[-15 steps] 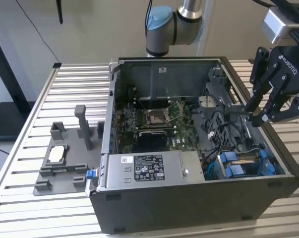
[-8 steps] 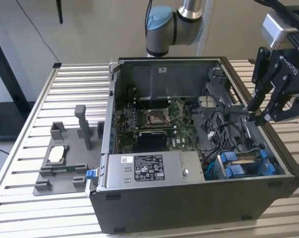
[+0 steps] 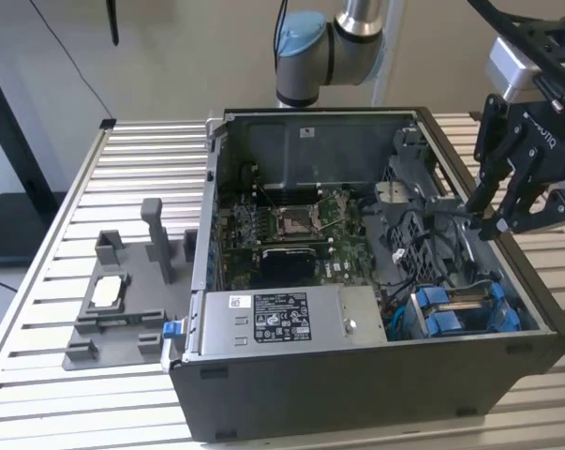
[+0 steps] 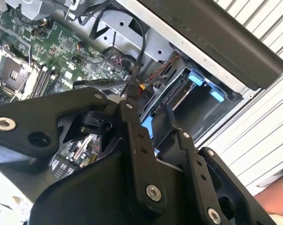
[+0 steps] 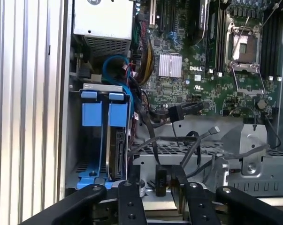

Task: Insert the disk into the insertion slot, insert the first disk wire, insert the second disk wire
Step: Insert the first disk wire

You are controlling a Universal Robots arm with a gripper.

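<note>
Support surface: the desk, a flat top of pale metal slats with narrow grooves between them; the slats run from the exterior view's left to the exterior view's right.

Item 1: a black computer case, a tower laid on its side with the open face up; it rests directly on the slats and takes up the middle and the exterior view's right of the desk.

Item 2: a grey fixture plate, lying flat on the slats at the exterior view's left, just beside the case wall; contact between the two cannot be confirmed; a tall grey post stands upright on the plate.
</note>
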